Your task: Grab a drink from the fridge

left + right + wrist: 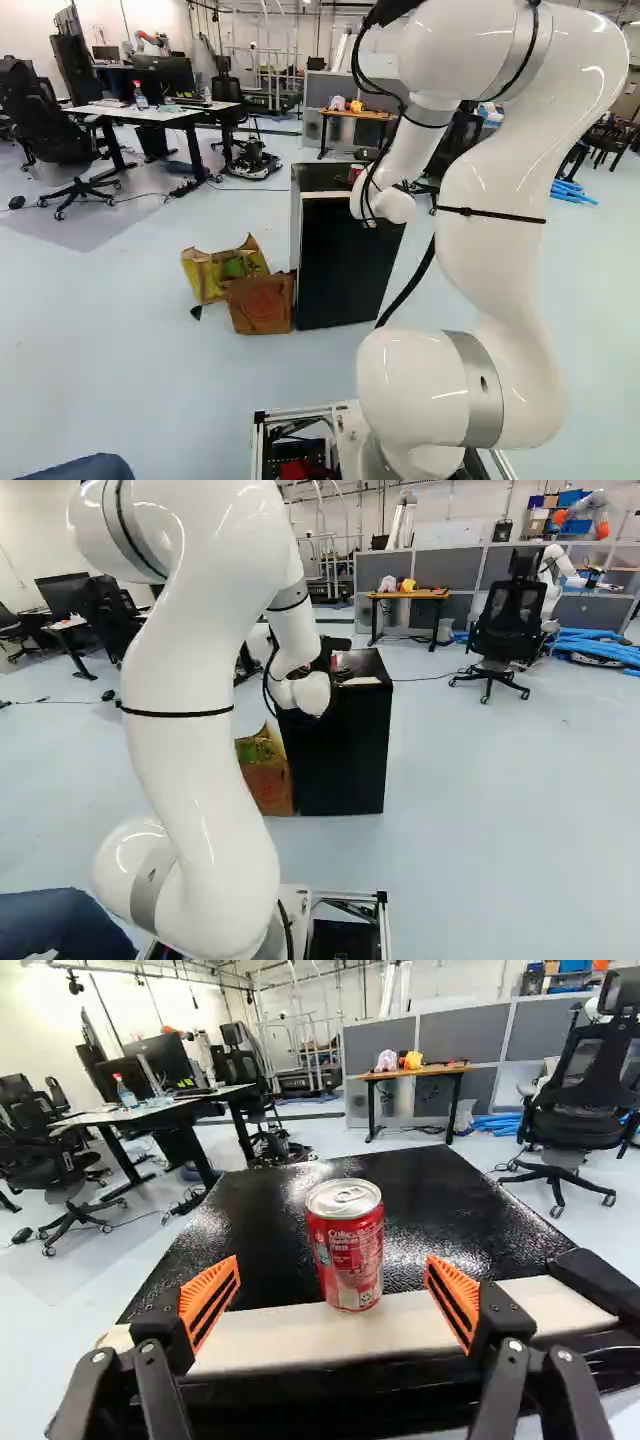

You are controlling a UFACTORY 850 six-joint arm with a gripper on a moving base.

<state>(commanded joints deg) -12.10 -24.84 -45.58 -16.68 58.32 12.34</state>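
My gripper (336, 643) is mostly hidden behind the white wrist in the right base view, just over the top of the black fridge (352, 750). In the wrist view the gripper (330, 1300) stands wide open, its orange pads apart with a gap on both sides of the can. A red drink can (345, 1245) stands upright on the fridge's near top edge, centred between and slightly ahead of the fingertips, touched by neither. The fridge door faces the arm and looks shut; the left base view shows its dark front (345, 262) too.
A cardboard box (262, 303) and a yellow bag (225, 268) lie on the floor against the fridge's side. Farther off are desks (150, 112), office chairs (497, 630), a wooden table (408, 594) and another robot (553, 575). Someone's knee (60, 920) shows beside the base.
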